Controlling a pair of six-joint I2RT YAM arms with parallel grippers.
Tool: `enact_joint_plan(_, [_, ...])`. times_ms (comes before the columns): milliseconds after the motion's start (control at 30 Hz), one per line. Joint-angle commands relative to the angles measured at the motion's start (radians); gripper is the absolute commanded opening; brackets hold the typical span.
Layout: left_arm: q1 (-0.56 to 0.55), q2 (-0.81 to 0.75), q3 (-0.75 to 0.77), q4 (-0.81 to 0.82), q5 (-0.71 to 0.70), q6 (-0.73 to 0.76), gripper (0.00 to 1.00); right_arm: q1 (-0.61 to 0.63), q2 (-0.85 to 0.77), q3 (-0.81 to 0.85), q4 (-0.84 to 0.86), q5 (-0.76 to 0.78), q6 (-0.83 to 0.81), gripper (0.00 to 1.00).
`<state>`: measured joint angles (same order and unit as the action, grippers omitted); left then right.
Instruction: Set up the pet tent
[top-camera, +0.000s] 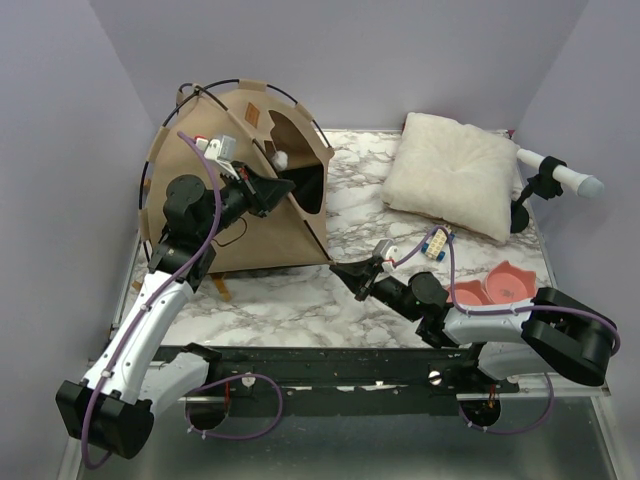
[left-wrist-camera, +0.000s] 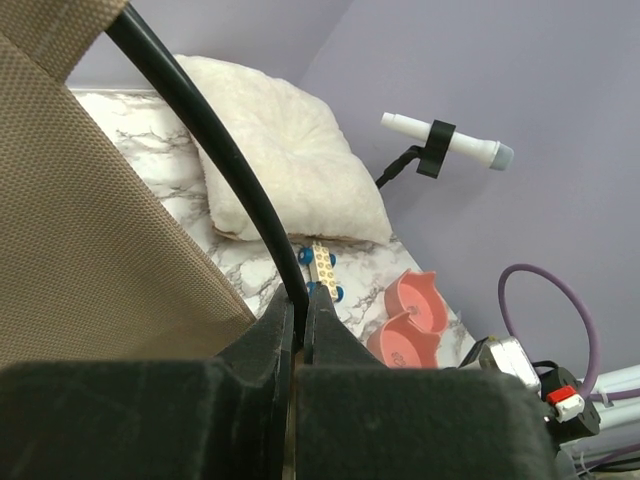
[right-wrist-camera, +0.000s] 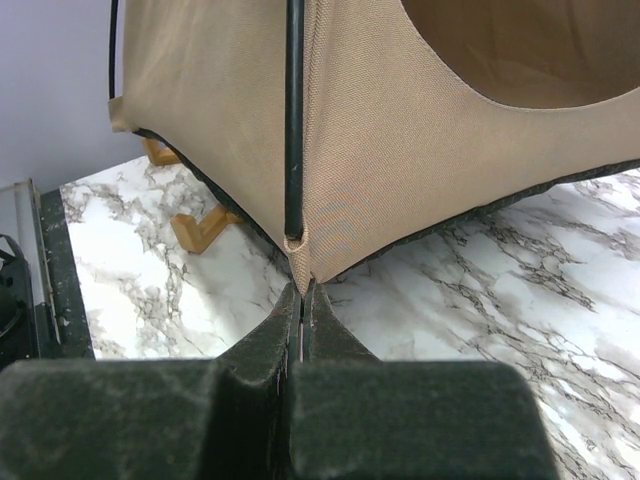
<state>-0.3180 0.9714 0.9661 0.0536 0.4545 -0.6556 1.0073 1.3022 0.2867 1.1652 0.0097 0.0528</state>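
Setup close to done, judging from the overhead view: pet tent (top-camera: 235, 180) upright at the far left of the marble table (top-camera: 300, 300), thin poles arched over it, doorway turned to the right. Left gripper (top-camera: 283, 192) against the front face beside the doorway; right gripper (top-camera: 337, 267) at the near right bottom corner. Well apart on the right: white pillow (top-camera: 450, 180), pink double bowl (top-camera: 495, 290), small wheeled block toy (top-camera: 437, 246).

From the left wrist: clamped tight on a black pole (left-wrist-camera: 222, 150), with the tent's tan wall just to its left. No telling from here where that pole ends or whether it sits in a pocket.

From the right wrist: pinched closed on the very tip of the tent's bottom corner, with a pole end (right-wrist-camera: 294, 225) seated in the corner pocket (right-wrist-camera: 296, 243) just above the fingertips.

Probably the final seating and squaring of the frame. Next move calls for easing off 1 grip at a time and checking that the arch holds and the corner comes down flat on the table, without dragging the fabric.

Out of sight in all 3 views: the tent's back and far left corner. Hard to identify: a tan wooden piece (right-wrist-camera: 195, 232) poking out from under the near edge.
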Motion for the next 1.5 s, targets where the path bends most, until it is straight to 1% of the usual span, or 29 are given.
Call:
enact_joint_plan(0, [0.025, -0.021, -0.012, 0.056, -0.023, 0.100, 0.00, 0.010, 0.008, -0.007, 0.016, 0.013, 0.010, 0.01])
enact_joint_plan(533, [0.025, 0.023, -0.059, 0.127, -0.019, 0.065, 0.00, 0.010, 0.010, 0.008, -0.001, -0.002, 0.020, 0.01])
enact_joint_plan(867, [0.023, 0.002, -0.133, 0.123, -0.011, 0.088, 0.00, 0.011, 0.002, 0.020, -0.023, -0.002, 0.028, 0.01])
enact_joint_plan(1067, [0.023, -0.018, -0.168, 0.160, -0.038, 0.091, 0.00, 0.010, 0.011, 0.035, -0.037, -0.051, 0.043, 0.01])
enact_joint_plan(1267, [0.018, -0.025, -0.194, 0.170, -0.047, 0.093, 0.00, 0.010, 0.010, 0.067, -0.078, -0.066, 0.087, 0.01])
enact_joint_plan(1400, [0.010, -0.063, -0.249, 0.230, -0.072, 0.089, 0.00, 0.010, 0.034, 0.114, -0.130, -0.070, 0.154, 0.01])
enact_joint_plan(1467, [0.008, -0.082, -0.265, 0.248, -0.091, 0.088, 0.00, 0.010, 0.049, 0.117, -0.110, -0.066, 0.206, 0.01])
